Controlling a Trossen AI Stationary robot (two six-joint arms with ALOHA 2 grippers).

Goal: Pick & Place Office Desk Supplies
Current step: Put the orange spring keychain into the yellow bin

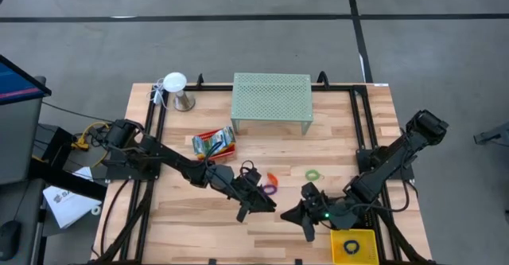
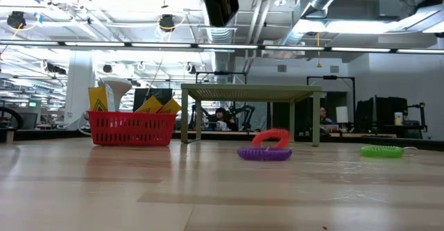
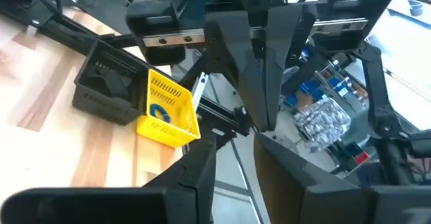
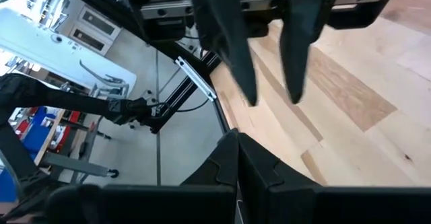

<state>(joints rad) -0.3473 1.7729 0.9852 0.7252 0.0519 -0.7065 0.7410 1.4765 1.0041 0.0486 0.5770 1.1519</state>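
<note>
Overhead, the wooden table (image 1: 191, 225) carries the largest item, a mint-green mesh shelf (image 1: 271, 99), standing on its legs at the far middle edge. Both dark arms reach inward over the near half of the table. The left gripper (image 1: 253, 204) hovers above bare wood near the table's middle, just on the near side of the coloured loops; the frames do not settle how far its fingers are parted, and nothing is seen between them. The right gripper (image 1: 301, 215) faces it a little way off, its fingers (image 4: 237, 158) pressed together and holding nothing.

A red mesh tray (image 1: 215, 144) sits between the shelf and the left arm, holding small yellow-green crayon boxes (image 1: 208, 142) that stand tilted above its rim. A white lamp-like object on a round metal base (image 1: 176, 90) stands at the far left. A yellow tray (image 1: 353, 246) lies at the near right corner with a dark ring-shaped item inside; in the left wrist view it stands just beside a black tray (image 3: 108, 89).

Three thin elastic loops are on the table. The purple loop (image 2: 263, 154) touches the orange-red loop (image 2: 272, 138), which leans on it, beside the left gripper. The green loop (image 1: 315, 174) lies apart, nearer the right arm.
</note>
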